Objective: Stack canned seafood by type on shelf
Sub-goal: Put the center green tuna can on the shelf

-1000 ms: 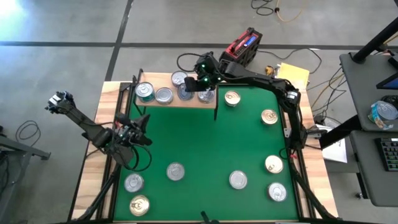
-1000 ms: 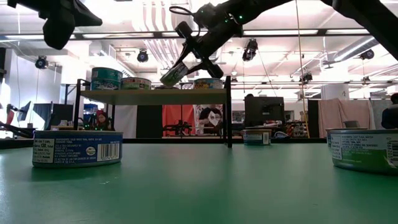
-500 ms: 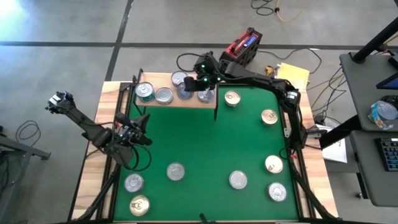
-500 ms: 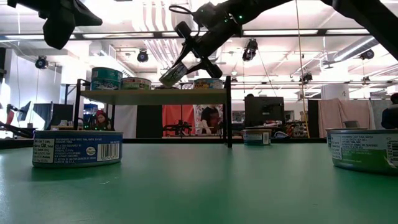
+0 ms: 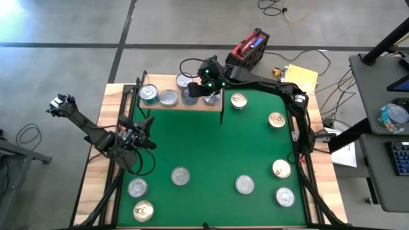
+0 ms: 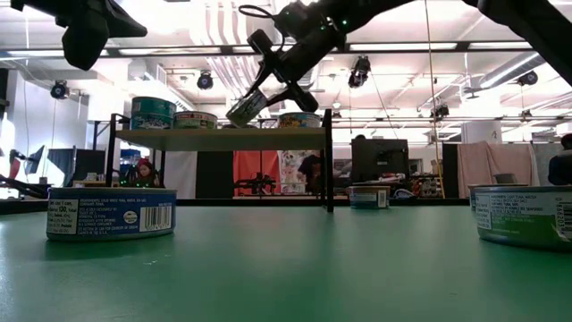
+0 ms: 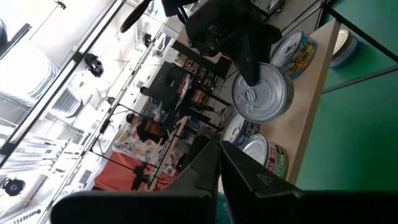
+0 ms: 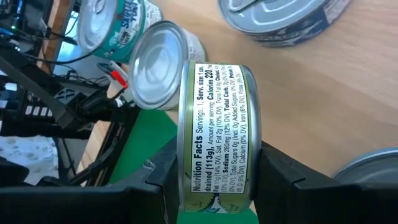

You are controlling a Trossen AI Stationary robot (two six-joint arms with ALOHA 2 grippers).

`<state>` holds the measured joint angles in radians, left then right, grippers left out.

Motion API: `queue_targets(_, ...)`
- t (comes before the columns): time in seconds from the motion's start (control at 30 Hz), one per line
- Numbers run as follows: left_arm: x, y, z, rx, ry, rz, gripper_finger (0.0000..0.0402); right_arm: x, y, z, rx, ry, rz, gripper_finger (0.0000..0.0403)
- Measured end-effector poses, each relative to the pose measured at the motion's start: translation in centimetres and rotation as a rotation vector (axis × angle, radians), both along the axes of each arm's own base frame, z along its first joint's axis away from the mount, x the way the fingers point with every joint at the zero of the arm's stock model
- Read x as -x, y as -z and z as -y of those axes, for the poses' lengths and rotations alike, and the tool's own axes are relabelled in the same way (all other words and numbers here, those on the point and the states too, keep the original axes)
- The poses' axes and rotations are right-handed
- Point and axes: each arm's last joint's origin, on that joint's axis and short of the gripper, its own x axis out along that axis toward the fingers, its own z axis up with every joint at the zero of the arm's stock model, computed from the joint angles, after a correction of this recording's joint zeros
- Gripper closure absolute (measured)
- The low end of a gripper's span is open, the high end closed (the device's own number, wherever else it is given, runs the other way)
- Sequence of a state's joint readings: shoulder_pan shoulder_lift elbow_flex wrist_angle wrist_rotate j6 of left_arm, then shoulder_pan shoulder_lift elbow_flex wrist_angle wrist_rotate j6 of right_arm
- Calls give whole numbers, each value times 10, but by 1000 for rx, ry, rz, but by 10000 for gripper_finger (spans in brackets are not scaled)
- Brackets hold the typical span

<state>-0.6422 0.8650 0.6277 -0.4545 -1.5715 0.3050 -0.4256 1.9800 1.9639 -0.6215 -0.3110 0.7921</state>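
A grey concrete floor (image 5: 77, 25) crossed by dark seams surrounds the pale wooden tabletop (image 5: 118, 96). Beyond the tabletop a red case (image 5: 250, 48) sits among cables. Right of it stands a grey desk (image 5: 377, 108), possibly with a keyboard.

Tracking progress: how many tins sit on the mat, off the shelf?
8 tins. One right of the shelf at, two along the right edge, two near-right, one mid-left, two near-left. None seems hidden.
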Motion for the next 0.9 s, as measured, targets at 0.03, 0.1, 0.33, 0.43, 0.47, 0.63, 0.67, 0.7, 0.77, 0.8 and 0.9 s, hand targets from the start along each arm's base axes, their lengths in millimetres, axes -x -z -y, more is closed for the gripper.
queue_targets(0.03, 0, 0, 0, 0, 0, 0, 401, 0, 1, 0, -1, 1, -3, 266)
queue_targets(0.1, 0, 0, 0, 2, 0, 3, 401, 0, 4, 0, -4, 0, -10, 266)
queue_targets(0.33, 0, 0, 0, 11, -1, 15, 401, -2, 13, 1, -14, 8, 9, 266)
queue_targets(0.43, 0, 0, 0, 11, 0, 15, 401, -2, 13, 1, -14, 9, 10, 266)
queue_targets(0.47, 0, 0, 0, 11, 0, 15, 401, -2, 13, 1, -14, 9, 10, 266)
queue_targets(0.63, 0, 0, 0, 11, 0, 15, 401, -2, 14, 1, -15, 11, 3, 236)
queue_targets(0.67, 0, 0, 0, 11, 0, 15, 401, -2, 14, 1, -15, 11, 3, 233)
queue_targets(0.7, 0, 0, 0, 11, 0, 15, 401, -2, 14, 1, -15, 11, 3, 232)
queue_targets(0.77, 0, 0, 0, 11, 0, 15, 401, -2, 14, 1, -15, 11, 3, 236)
queue_targets(0.8, 0, 0, 0, 11, 0, 15, 401, -2, 14, 1, -15, 11, 3, 240)
queue_targets(0.9, 0, 0, 0, 12, 0, 15, 401, -2, 14, 1, -15, 12, 4, 256)
